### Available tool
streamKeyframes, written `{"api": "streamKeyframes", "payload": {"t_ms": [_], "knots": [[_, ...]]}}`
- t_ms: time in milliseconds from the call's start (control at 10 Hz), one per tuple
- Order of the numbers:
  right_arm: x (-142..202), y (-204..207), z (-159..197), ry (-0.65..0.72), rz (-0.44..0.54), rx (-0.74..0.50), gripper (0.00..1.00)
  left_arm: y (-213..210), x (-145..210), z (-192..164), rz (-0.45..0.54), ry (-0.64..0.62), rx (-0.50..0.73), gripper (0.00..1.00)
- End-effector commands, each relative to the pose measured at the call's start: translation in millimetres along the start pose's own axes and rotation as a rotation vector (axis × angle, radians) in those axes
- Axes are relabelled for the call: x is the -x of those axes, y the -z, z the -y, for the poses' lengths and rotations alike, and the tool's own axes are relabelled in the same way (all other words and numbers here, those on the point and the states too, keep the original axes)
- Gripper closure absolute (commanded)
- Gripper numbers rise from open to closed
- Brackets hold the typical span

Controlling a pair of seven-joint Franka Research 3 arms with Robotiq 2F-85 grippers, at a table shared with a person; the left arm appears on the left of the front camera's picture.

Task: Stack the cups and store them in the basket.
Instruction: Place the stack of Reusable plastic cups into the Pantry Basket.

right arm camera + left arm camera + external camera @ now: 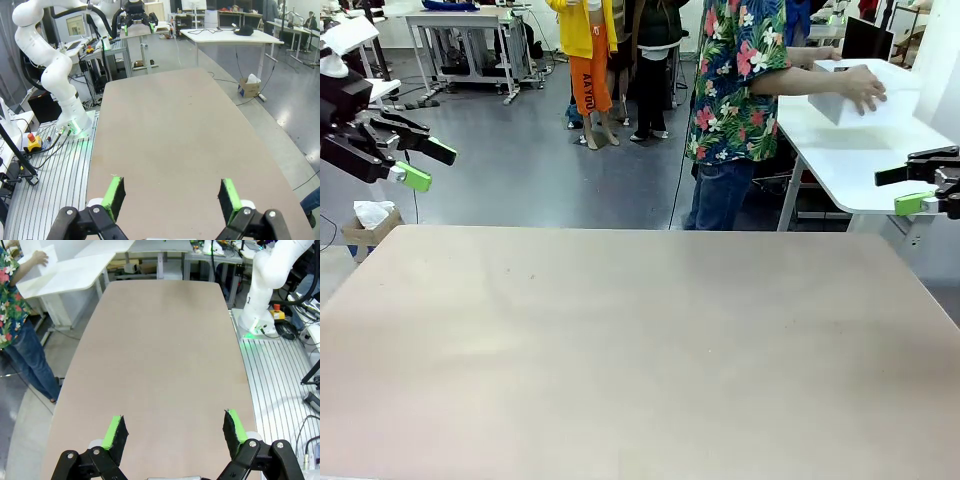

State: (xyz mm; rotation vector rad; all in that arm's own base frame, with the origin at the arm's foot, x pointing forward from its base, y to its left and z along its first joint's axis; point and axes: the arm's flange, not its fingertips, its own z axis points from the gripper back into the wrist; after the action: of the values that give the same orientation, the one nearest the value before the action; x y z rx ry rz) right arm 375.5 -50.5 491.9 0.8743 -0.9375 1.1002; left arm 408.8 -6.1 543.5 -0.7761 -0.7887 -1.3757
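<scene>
Two grippers are seen in the front view, both raised off the table (620, 340) at its far corners. The left gripper (425, 163) is held at the picture's left edge, fingers spread, nothing between them. The right gripper (915, 185) is held at the right edge, fingers likewise apart and bare. A person (740, 100) in a flowered shirt is stood beyond the far edge, turned to a white side table (850, 150), one hand (865, 90) laid on a white box-like container, likely the basket (865, 100); its contents cannot be told. A small cardboard box (365, 228) with white tissue in it is set on the floor at far left.

In the left wrist view, the left gripper (174, 432) is shown wide open over the near end of the table (160, 365), green pads (112, 432) well apart. The person's hand (37, 259) is seen at top left on the white container (42, 257) on the side table.

In the right wrist view, the right gripper (170, 197) is shown open above the table (180, 140), pads (114, 196) well apart, nothing pinched. The tissue box (250, 86) is seen on the floor beyond the table's edge.
</scene>
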Motion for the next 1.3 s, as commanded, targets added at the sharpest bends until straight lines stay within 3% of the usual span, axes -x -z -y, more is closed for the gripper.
{"api": "streamKeyframes", "payload": {"t_ms": [0,1200], "knots": [[-4.6,0.2,-1.2,0.021,0.022,0.002,0.0,-1.4,-3.8,1.3,0.004,-0.012,-0.004,0.0],[-4.6,0.2,-1.2,0.021,0.022,0.002,0.0,-1.4,-3.8,1.3,0.004,-0.012,-0.004,0.0]]}}
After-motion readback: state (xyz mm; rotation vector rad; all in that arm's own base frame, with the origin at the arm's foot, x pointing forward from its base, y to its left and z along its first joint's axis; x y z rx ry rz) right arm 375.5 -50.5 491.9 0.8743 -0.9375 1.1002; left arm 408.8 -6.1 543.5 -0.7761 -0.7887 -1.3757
